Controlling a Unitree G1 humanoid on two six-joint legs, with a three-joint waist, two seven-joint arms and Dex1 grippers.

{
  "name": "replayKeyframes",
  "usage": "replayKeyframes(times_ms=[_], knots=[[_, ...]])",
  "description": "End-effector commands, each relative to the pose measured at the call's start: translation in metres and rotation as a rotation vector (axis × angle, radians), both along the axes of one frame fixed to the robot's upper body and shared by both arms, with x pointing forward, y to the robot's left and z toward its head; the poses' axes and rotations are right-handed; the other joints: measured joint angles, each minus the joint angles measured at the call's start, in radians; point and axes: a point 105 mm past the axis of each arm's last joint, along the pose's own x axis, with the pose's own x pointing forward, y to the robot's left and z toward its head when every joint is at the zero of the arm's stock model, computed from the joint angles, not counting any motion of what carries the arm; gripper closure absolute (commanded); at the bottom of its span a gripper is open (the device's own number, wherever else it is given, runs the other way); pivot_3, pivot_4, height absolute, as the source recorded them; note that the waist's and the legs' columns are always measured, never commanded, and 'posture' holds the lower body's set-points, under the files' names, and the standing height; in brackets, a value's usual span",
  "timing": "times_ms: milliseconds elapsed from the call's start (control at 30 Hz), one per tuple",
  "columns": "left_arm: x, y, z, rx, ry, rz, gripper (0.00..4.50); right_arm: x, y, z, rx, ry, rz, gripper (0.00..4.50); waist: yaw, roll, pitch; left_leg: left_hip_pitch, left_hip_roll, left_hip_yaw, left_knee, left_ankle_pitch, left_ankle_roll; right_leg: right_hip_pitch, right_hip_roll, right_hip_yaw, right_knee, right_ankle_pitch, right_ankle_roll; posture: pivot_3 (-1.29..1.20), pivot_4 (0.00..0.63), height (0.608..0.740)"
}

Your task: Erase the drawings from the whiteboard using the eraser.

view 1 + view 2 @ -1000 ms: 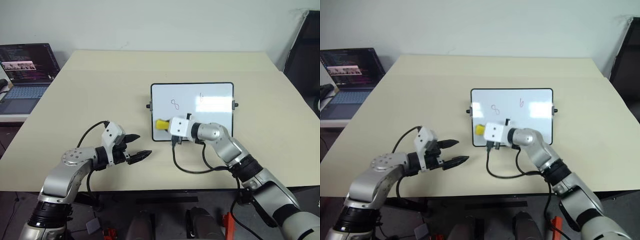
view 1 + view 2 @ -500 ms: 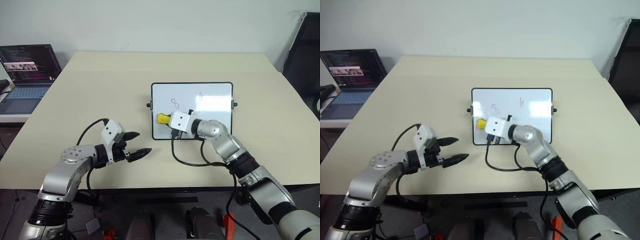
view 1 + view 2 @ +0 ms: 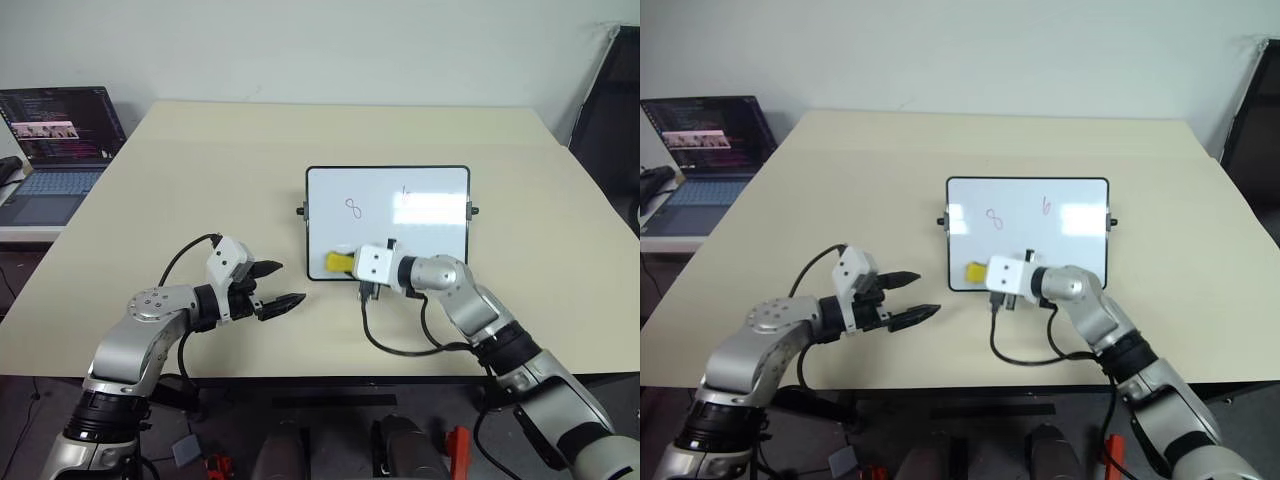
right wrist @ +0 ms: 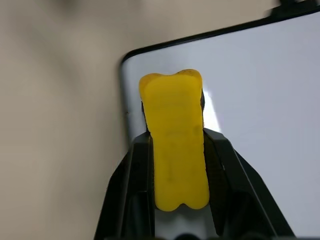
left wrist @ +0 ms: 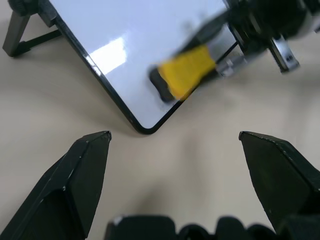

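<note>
The right claw (image 3: 347,263) is clenched on the yellow eraser (image 3: 339,262), its two black fingers (image 4: 224,165) pinching the block's long sides so that the far end juts out past the tips. The eraser sits over the near left corner of the whiteboard (image 3: 430,235), close to the black frame. Farther up the board, two small dark drawings are legible: an 8 (image 3: 352,208) on the left and a 6 (image 3: 1046,206) nearer the middle, both well apart from the eraser. The left claw (image 3: 277,285) hovers released above the cream tabletop (image 3: 200,190), its fingers spread, to the left of the board and clear of it. A laptop (image 3: 55,145) stands open on a separate surface off the tabletop's far left edge.
</note>
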Motion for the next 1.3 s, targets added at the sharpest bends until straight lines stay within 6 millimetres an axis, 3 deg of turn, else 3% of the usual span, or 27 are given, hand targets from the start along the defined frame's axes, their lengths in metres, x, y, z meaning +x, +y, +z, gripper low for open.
replayKeyframes(times_ms=[33,133,267,333,400,533,633,733,867,1000,1167,1300], knots=[[0.001,-0.002,0.009,-0.002,-0.044,-0.017,0.00,0.006,-0.027,-0.018,-0.060,0.073,-0.095,3.52,-0.001,0.000,0.000,0.000,0.000,0.000,0.000,0.000,0.000,0.000,0.000,0.000,0.000,0.000,-0.001,0.00,0.150,0.740],[0.002,-0.002,0.011,-0.003,-0.049,-0.018,0.00,0.004,-0.024,0.006,0.029,0.052,-0.058,3.52,0.000,0.000,0.000,0.000,0.000,0.000,0.001,0.000,0.000,0.000,0.000,0.000,0.000,-0.001,-0.002,0.00,0.150,0.740],[0.006,0.002,0.025,-0.027,-0.082,-0.013,0.00,-0.010,-0.016,0.075,0.303,0.081,-0.002,3.52,0.005,0.000,0.002,-0.004,0.000,0.000,0.001,0.000,0.000,-0.002,0.000,0.000,-0.001,0.001,0.001,0.00,0.150,0.740],[0.006,0.003,0.038,-0.021,-0.118,-0.021,0.00,-0.019,-0.034,0.110,0.392,0.112,-0.011,3.52,0.005,0.000,0.002,-0.005,0.000,0.000,0.000,0.000,0.000,-0.003,0.000,0.000,-0.001,0.003,0.000,0.00,0.150,0.740],[0.006,0.004,0.046,-0.017,-0.140,-0.025,0.00,-0.026,-0.047,0.125,0.413,0.135,-0.024,3.52,0.004,0.000,0.003,-0.006,0.000,-0.001,-0.001,-0.001,-0.001,-0.004,0.000,-0.001,-0.002,0.002,-0.001,0.00,0.150,0.740],[0.010,0.013,0.062,0.026,-0.193,-0.014,0.00,-0.031,-0.110,0.117,0.158,0.120,-0.197,3.53,0.010,0.000,0.003,-0.006,0.000,-0.002,-0.002,-0.002,-0.002,-0.003,-0.001,-0.003,-0.003,-0.001,-0.002,0.00,0.150,0.740],[0.015,0.019,0.076,0.063,-0.238,-0.016,0.00,-0.029,-0.157,0.130,0.121,0.088,-0.331,3.53,0.007,-0.001,0.003,-0.006,0.000,0.000,-0.003,-0.004,-0.003,-0.003,-0.002,-0.003,-0.005,-0.004,-0.001,0.00,0.150,0.740],[0.017,0.015,0.084,0.079,-0.258,-0.039,0.00,-0.031,-0.181,0.133,0.091,0.086,-0.381,3.53,0.000,-0.001,0.003,-0.006,-0.001,0.001,-0.003,-0.005,-0.002,-0.004,-0.002,-0.002,-0.005,-0.004,-0.001,0.00,0.150,0.740],[0.019,0.003,0.090,0.080,-0.279,-0.073,0.00,-0.033,-0.199,0.132,0.058,0.077,-0.404,3.53,-0.007,-0.001,0.003,-0.005,0.000,0.001,-0.003,-0.006,0.000,-0.003,-0.001,-0.001,-0.004,-0.005,-0.001,0.00,0.150,0.740],[0.019,-0.001,0.094,0.076,-0.291,-0.079,0.00,-0.026,-0.207,0.148,0.115,0.033,-0.436,3.53,-0.010,0.000,0.003,-0.005,0.000,0.002,-0.003,-0.006,0.000,-0.003,-0.001,0.000,-0.004,-0.004,-0.001,0.00,0.150,0.740],[0.019,-0.001,0.094,0.081,-0.294,-0.080,0.00,-0.028,-0.200,0.139,0.111,0.074,-0.398,3.53,-0.009,0.000,0.003,-0.005,0.000,0.001,-0.003,-0.006,0.000,-0.003,-0.001,-0.001,-0.004,-0.005,-0.001,0.00,0.150,0.740],[0.018,-0.004,0.094,0.073,-0.294,-0.087,0.00,-0.023,-0.202,0.144,0.142,0.052,-0.418,3.53,-0.009,0.000,0.003,-0.005,0.000,0.001,-0.003,-0.006,0.000,-0.003,-0.001,0.000,-0.004,-0.005,-0.001,0.00,0.150,0.740]])
